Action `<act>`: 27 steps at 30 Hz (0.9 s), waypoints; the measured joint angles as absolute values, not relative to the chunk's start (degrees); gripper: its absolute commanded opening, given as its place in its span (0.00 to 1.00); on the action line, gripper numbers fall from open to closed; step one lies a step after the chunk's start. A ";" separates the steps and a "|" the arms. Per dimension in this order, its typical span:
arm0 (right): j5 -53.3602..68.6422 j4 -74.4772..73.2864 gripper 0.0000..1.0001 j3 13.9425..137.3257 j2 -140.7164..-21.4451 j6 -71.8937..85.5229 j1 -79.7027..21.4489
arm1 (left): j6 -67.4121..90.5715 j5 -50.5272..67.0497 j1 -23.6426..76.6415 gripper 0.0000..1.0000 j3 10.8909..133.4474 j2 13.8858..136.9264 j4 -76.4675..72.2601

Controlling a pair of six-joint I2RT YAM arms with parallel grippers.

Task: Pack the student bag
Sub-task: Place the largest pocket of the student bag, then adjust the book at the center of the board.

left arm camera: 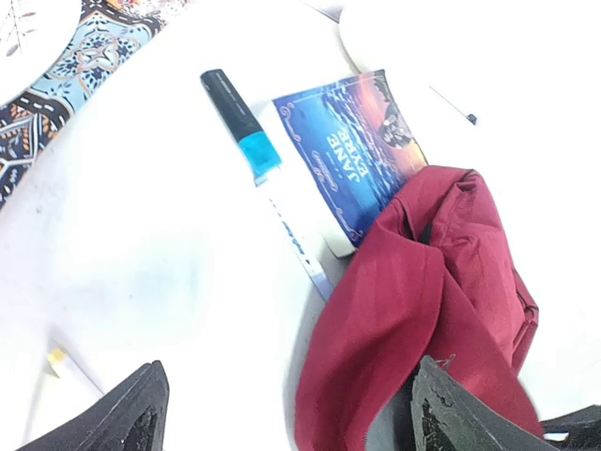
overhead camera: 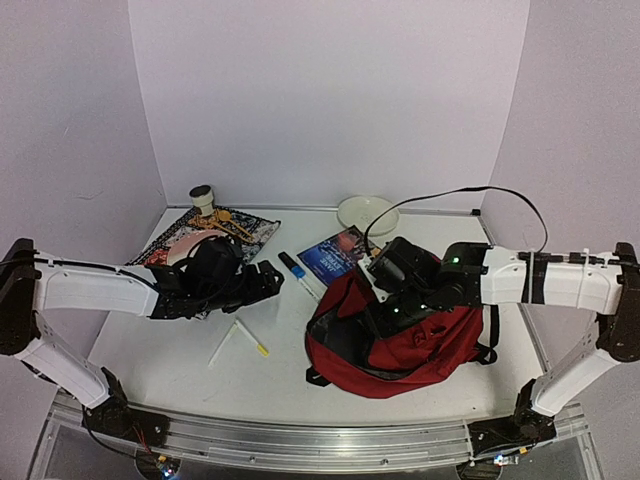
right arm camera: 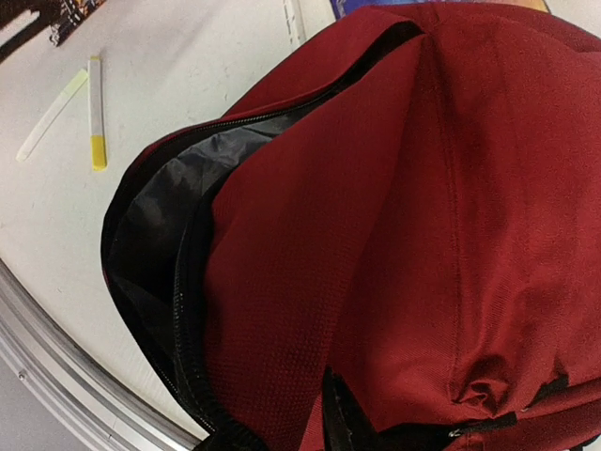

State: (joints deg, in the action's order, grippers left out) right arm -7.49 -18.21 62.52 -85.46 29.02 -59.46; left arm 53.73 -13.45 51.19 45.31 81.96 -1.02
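The student bag (overhead camera: pixel 410 345) is a dark-red backpack lying right of centre, with its zipper open onto a black lining (right arm camera: pixel 155 225). My right gripper (overhead camera: pixel 386 303) is on the bag's upper flap and holds a fold of red fabric (right arm camera: pixel 272 310) raised. One black finger (right arm camera: pixel 344 425) shows pressed into the cloth; the other is hidden. My left gripper (overhead camera: pixel 266 283) hovers left of the bag, wide open and empty (left arm camera: pixel 291 423), with the bag's edge (left arm camera: pixel 394 310) just inside its right finger (left arm camera: pixel 460 418).
A blue "Jane Eyre" book (overhead camera: pixel 334 254) and a blue-black marker (overhead camera: pixel 296 271) lie behind the bag. A yellow-tipped pen (overhead camera: pixel 252 338) and a white stick (overhead camera: pixel 221 346) lie in front of the left gripper. There is a patterned cloth (overhead camera: pixel 250 232) with dishes at back left and a white bowl (overhead camera: pixel 367 213) at the back.
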 measured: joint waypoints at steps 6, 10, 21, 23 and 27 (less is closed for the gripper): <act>-7.97 -17.21 0.58 62.88 -86.10 28.09 -59.44 | 48.59 -7.10 44.72 0.85 51.36 88.61 -0.94; -9.87 -15.53 0.72 63.00 -85.23 27.31 -59.44 | 44.33 -3.68 41.84 0.81 58.37 95.84 -0.97; -7.68 -4.54 0.88 59.32 -75.33 22.58 -59.44 | 31.78 4.31 36.30 0.60 80.73 115.40 4.96; -7.17 -3.23 0.88 58.87 -74.82 22.06 -59.44 | 29.26 4.81 35.89 0.57 85.29 118.60 6.43; -6.88 -1.66 0.88 57.89 -74.46 21.42 -59.44 | 25.06 6.64 35.16 0.55 93.26 124.25 9.19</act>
State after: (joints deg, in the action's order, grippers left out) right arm -6.88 -1.66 57.89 -74.46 21.42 -59.44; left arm 25.06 6.64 35.16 93.26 124.25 9.19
